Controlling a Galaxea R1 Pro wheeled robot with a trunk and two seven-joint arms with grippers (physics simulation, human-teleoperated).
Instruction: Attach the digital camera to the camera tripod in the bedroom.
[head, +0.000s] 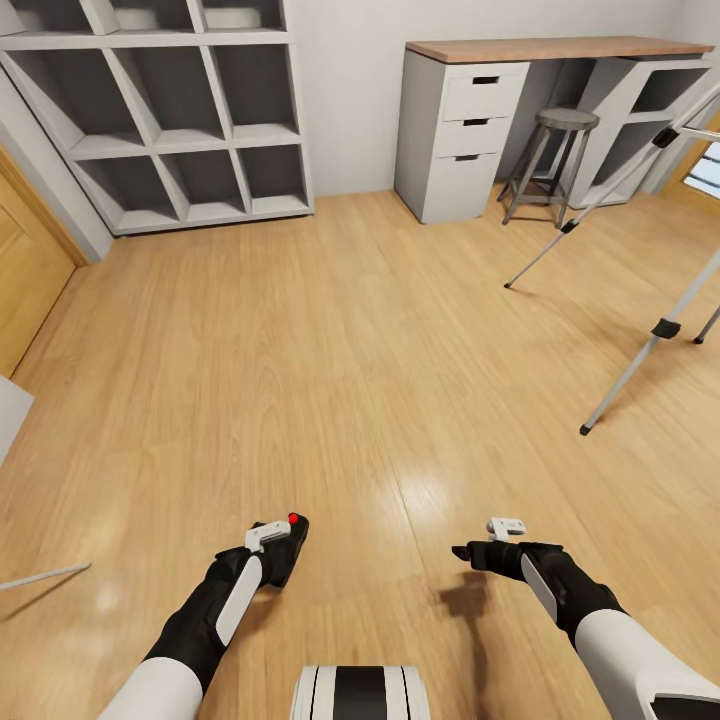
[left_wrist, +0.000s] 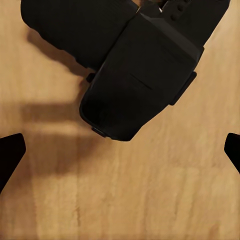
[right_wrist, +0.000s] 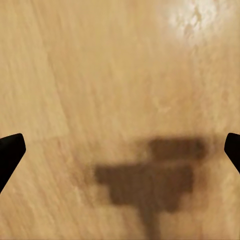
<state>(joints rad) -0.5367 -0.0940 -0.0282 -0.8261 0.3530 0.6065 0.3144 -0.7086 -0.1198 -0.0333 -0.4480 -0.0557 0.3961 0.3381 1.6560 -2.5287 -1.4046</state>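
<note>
From the head view the left gripper (head: 283, 545) is low over the wood floor (head: 360, 360) with the camera (head: 287, 548) just by it, a small black body with a red dot on top, but the fingers are spread wide open and the camera is on the floor. The left wrist view fills in the rest: the camera (left_wrist: 137, 85) is a dark rounded block sitting across the upper half of the picture with its shadow on the boards beneath, and the pads don't touch it. The right gripper (head: 470, 552) hangs over the floor too, a good way to the side of the camera, with nothing in it; the right wrist view puts a black fingertip (right_wrist: 10, 155) at each edge of the picture and bare floor (right_wrist: 100, 75) between them, so it's spread wide open, with just the arm's blocky shadow on the wood. The tripod (head: 640, 250) is well away from the camera, at the far right of the head view, silver legs with black joints and feet planted on the floor, its top cut off by the frame. Just beyond the tripod are a round stool (head: 555, 160) and a desk (head: 520, 110) with drawers, and white cube shelves (head: 170, 120) stand on the far left wall.
</note>
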